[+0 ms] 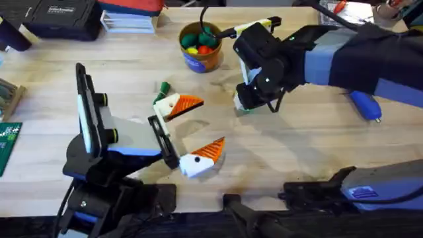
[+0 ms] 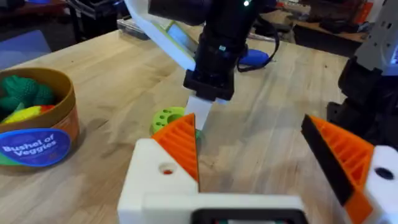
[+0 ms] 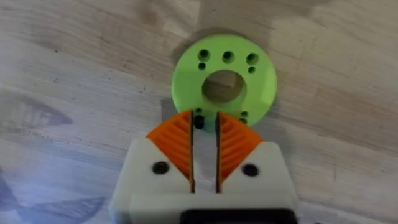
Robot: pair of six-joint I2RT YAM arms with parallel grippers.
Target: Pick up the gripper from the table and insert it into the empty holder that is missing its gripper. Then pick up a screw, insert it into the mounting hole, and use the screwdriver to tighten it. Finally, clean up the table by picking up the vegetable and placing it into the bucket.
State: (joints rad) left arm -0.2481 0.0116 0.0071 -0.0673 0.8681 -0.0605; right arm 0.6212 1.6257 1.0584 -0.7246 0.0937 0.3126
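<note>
A light wooden table (image 1: 297, 152) is seen from above. At centre left, two white blocks with orange ribbed tips (image 1: 180, 104) (image 1: 203, 157) are seated at the ends of the black holder (image 1: 162, 140), set wide apart as the left gripper (image 1: 206, 123); so the gripper is judged already inserted. At upper centre, the right gripper (image 3: 204, 124) is lowered over a lime-green disc (image 3: 261, 81), its pads almost closed on a small dark item, possibly a screw. Screw fitting and tightening are judged outstanding: the blue screwdriver (image 1: 363, 104) lies at the right. The vegetable (image 1: 163, 86) lies above the holder, outside the bucket (image 1: 200, 59).
</note>
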